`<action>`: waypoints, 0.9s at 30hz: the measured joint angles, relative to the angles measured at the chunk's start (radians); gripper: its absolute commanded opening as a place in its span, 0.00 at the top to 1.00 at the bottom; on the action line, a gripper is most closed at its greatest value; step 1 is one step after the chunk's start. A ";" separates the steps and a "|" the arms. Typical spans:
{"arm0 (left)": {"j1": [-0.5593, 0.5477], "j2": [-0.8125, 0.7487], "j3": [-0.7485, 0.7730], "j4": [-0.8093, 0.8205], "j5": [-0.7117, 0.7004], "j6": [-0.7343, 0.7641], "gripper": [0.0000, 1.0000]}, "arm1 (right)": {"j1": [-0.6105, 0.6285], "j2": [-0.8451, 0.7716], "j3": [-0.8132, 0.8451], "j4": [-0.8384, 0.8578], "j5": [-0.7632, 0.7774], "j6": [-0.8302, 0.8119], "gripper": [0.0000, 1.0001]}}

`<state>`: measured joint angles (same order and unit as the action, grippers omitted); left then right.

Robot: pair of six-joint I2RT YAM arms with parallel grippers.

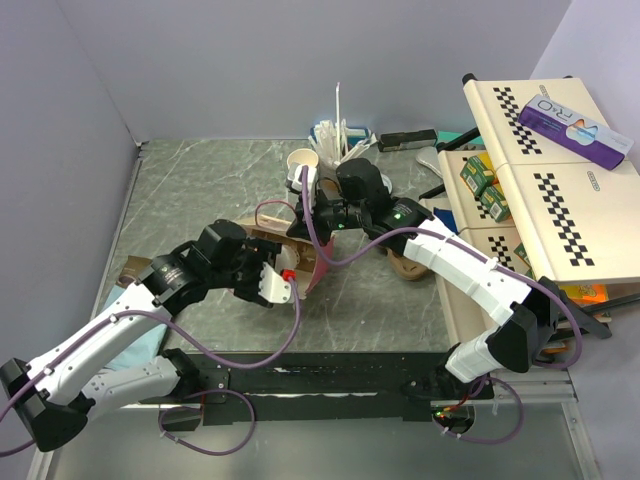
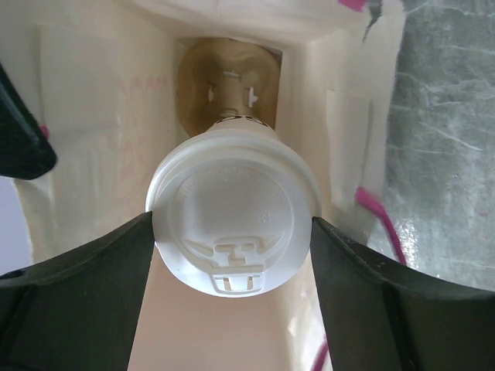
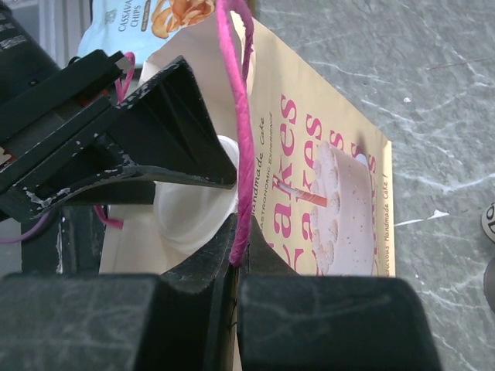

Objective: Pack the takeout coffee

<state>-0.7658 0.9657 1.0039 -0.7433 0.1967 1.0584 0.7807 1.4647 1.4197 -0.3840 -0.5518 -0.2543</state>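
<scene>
The takeout coffee [image 2: 232, 209], a paper cup capped with a round white lid, hangs inside the open paper bag [image 2: 85, 139]. My left gripper [image 2: 232, 236] is shut on it, one dark finger pressing each side of the lid. At the bag's bottom lies a brown cardboard tray [image 2: 228, 85]. My right gripper [image 3: 246, 232] is shut on the bag's pink cord handle [image 3: 238, 116] and holds the mouth up. The bag's printed cake side [image 3: 325, 178] faces the right wrist camera, with the white cup [image 3: 193, 216] showing beside it. From above, the left gripper [image 1: 275, 282] meets the bag [image 1: 312, 262] from the left.
An open off-white cup [image 1: 302, 160] and a grey cup of straws and stirrers [image 1: 340, 140] stand at the back. A checkered board with boxes [image 1: 540, 180] fills the right side. A chips packet [image 3: 155, 19] lies beyond the bag. A brown disc [image 1: 405, 265] sits under the right arm.
</scene>
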 measured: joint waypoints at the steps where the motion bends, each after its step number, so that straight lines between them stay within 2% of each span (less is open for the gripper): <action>1: 0.000 -0.001 0.000 0.004 0.002 0.001 0.99 | -0.001 0.000 0.001 -0.002 -0.005 -0.002 1.00; 18: -0.001 0.027 -0.020 0.067 0.044 0.040 0.99 | -0.002 0.000 0.021 -0.015 -0.035 -0.024 1.00; 27: -0.001 0.094 -0.021 0.080 0.057 0.019 0.99 | -0.002 0.002 0.062 -0.034 -0.029 -0.084 1.00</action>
<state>-0.7666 1.0595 0.9833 -0.6632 0.2539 1.0775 0.7784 1.4666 1.4818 -0.4175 -0.5804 -0.3378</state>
